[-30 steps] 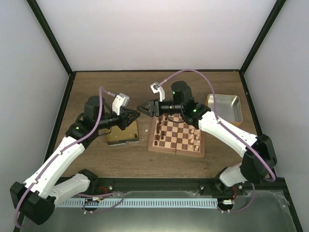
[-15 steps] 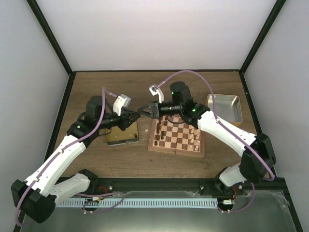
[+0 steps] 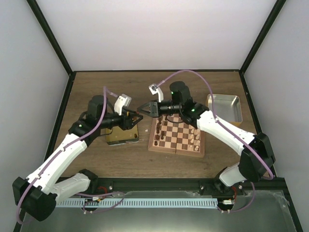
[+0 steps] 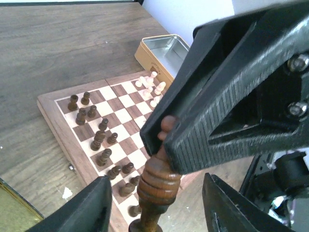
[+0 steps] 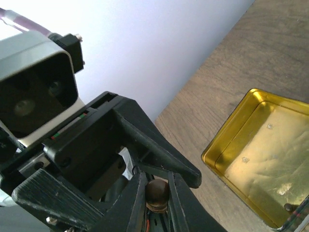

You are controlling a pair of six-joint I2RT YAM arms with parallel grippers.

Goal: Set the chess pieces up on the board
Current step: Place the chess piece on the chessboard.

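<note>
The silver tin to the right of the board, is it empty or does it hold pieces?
Empty: the silver tin shows only bare metal floor in the top external view, with no piece inside.

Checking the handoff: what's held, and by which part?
Right end effector clamps a dark chess piece by its head; left end effector stands open around its stem.
</note>
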